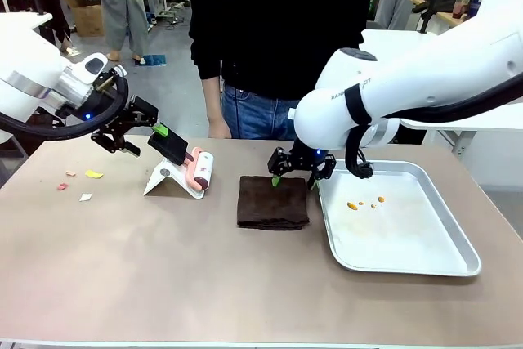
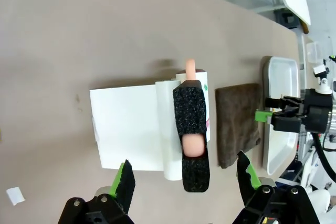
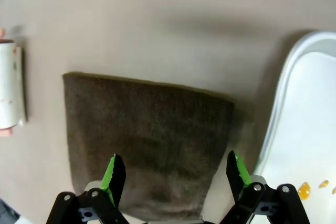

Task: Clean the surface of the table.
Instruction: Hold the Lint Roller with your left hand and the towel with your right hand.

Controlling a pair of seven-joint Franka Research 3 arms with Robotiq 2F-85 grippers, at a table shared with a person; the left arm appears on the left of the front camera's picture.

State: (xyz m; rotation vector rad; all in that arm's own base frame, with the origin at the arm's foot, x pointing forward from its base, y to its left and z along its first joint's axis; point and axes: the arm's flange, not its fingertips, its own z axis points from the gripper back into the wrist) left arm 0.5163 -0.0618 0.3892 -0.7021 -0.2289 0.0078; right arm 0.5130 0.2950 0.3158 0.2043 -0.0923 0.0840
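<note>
On the hard, flat desk (image 1: 122,275), the open left tool (image 2: 185,174) hangs over the stiff handle (image 2: 190,111) of the roller (image 1: 202,171), and the open right tool (image 3: 173,169) hangs over the edge of the soft, floppy cloth (image 3: 152,127), both likely good spots to grab.

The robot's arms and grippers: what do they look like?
The left arm and right arm are white, rounded shells. The right one carries dark lettering and a black cable looped at its wrist. The left gripper and right gripper are black, their fingers faced with bright green pads.
</note>
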